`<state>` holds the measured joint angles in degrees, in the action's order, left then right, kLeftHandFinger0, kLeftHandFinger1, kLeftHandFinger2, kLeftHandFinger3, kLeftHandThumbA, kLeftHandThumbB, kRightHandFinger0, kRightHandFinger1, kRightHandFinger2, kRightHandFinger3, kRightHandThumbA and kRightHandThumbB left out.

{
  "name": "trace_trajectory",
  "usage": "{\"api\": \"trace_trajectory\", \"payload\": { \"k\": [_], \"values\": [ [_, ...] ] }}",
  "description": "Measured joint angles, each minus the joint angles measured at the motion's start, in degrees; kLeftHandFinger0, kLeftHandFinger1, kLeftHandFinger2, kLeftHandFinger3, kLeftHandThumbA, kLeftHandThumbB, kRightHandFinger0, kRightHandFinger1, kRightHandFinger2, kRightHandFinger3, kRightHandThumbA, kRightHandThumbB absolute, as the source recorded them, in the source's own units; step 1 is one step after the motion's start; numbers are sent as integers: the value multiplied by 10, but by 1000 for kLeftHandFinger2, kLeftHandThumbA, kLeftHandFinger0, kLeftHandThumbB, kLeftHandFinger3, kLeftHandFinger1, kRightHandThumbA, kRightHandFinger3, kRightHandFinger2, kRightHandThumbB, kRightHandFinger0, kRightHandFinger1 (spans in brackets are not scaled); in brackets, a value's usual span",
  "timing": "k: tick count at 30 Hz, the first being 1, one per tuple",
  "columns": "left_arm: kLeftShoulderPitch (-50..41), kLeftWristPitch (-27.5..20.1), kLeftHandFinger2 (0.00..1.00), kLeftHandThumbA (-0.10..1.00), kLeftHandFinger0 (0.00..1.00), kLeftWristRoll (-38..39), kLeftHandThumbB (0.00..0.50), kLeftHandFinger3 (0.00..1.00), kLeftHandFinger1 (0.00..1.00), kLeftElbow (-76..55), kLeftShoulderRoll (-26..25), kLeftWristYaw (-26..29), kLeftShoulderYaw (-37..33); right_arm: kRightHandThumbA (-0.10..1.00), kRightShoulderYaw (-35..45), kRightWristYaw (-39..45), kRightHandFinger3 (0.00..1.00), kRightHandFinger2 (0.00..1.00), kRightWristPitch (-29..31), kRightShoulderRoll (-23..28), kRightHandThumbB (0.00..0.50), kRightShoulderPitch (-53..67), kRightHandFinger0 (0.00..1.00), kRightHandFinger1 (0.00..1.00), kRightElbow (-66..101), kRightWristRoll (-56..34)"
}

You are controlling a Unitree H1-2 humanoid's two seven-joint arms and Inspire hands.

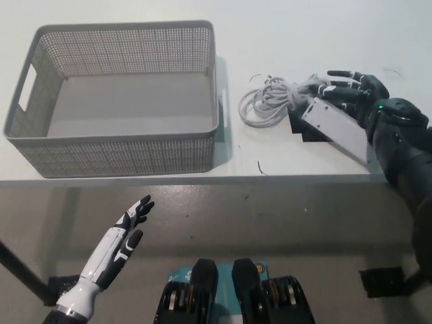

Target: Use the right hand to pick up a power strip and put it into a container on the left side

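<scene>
Head view: right hand (352,91) has fingers closed on the cord just beyond the top end of the power strip (337,128), strip tilted on the table (304,34) right of the basket (115,145). Its coiled white cord (266,108) lies between strip and basket. Left hand (118,243) low at lower left, fingers spread, holding nothing.

There is one basket (115,145), one power strip (335,126) (with one coiled cable (266,106)), one table (283,40) and two hands.
</scene>
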<state>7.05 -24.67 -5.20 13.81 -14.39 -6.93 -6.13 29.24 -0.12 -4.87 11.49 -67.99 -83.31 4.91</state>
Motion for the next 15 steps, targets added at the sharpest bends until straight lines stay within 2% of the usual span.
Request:
{"api": "trace_trajectory", "payload": {
  "k": [3, 4, 5, 6, 7, 10, 12, 13, 14, 15],
  "values": [
    [1, 0, 1000, 1000, 1000, 1, 251, 1000, 1000, 0, 0, -2, 0, -100, 50, -2, 593, 561, 3, -6, 68, 18, 0, 55, -3, -32],
    [1, 0, 1000, 1000, 1000, 1, 250, 1000, 1000, 1, 0, -3, 0, -100, 64, -2, 677, 561, 4, -6, 51, 17, 0, 48, -2, -43],
    [2, 0, 1000, 1000, 1000, 1, 245, 1000, 1000, 1, 0, -3, 0, -100, 80, -1, 791, 569, 5, -6, 70, 16, 0, 50, -2, -54],
    [2, 0, 1000, 1000, 1000, 1, 250, 1000, 1000, 1, 0, -4, 0, -100, 85, -1, 849, 571, 5, -6, 85, 16, 0, 45, -2, -59],
    [3, 0, 1000, 1000, 1000, 1, 249, 1000, 1000, 1, 0, -4, 0, -100, 95, -1, 1000, 568, 5, -6, 83, 16, 0, 42, -2, -67],
    [3, 0, 1000, 1000, 1000, 2, 243, 1000, 1000, 1, -1, -8, 0, -100, 129, -2, 1000, 556, 5, -6, 81, 15, 0, 1, -2, -94],
    [5, 0, 1000, 1000, 1000, 2, 246, 1000, 1000, 1, -1, -10, 0, -100, 161, -2, 916, 560, 3, -6, 98, 14, 0, 0, -3, -122],
    [5, 0, 1000, 1000, 1000, 2, 247, 1000, 1000, 1, -1, -10, 0, -100, 168, -2, 907, 544, 2, -6, 94, 14, 0, 0, -3, -130],
    [6, 0, 1000, 1000, 1000, 2, 249, 1000, 1000, 1, -1, -10, 1, -100, 177, -2, 774, 541, 1, -6, 101, 13, 0, 0, -4, -140],
    [7, 0, 1000, 1000, 1000, 2, 242, 1000, 1000, 1, -1, -10, 1, -100, 185, -2, 590, 525, -2, -7, 103, 12, 0, 0, -4, -150]
  ]
}}
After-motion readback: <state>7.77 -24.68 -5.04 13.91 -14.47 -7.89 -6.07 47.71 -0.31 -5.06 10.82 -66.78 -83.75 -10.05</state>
